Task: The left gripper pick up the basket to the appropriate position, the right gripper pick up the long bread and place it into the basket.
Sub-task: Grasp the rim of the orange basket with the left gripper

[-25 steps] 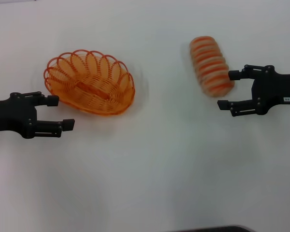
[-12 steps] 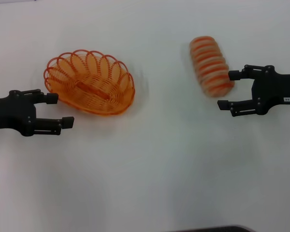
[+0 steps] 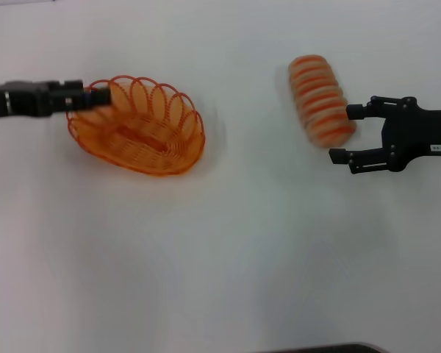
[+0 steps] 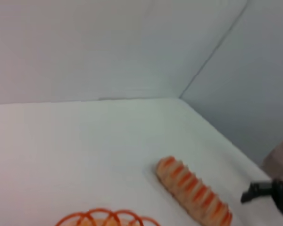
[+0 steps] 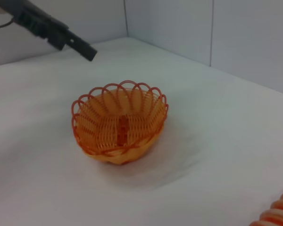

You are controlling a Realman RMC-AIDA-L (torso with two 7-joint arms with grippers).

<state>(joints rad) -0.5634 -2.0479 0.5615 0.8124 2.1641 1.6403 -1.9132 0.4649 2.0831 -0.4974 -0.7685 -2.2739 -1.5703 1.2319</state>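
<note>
The orange wire basket (image 3: 137, 126) sits on the white table at the left; it also shows in the right wrist view (image 5: 120, 123), and its rim (image 4: 106, 217) in the left wrist view. My left gripper (image 3: 95, 94) hangs over the basket's far-left rim, raised off the table (image 5: 80, 47). The long bread (image 3: 321, 99) lies slanted at the right, also seen from the left wrist (image 4: 193, 188). My right gripper (image 3: 348, 134) stands open just right of the bread's near end, holding nothing.
A white table (image 3: 228, 250) carries everything. White walls meet in a corner behind it (image 4: 179, 96). A dark edge shows at the table's front (image 3: 316, 348).
My left gripper has swung from the table beside the basket's near-left side up and away to over its far-left rim. The right gripper, basket and bread have held still.
</note>
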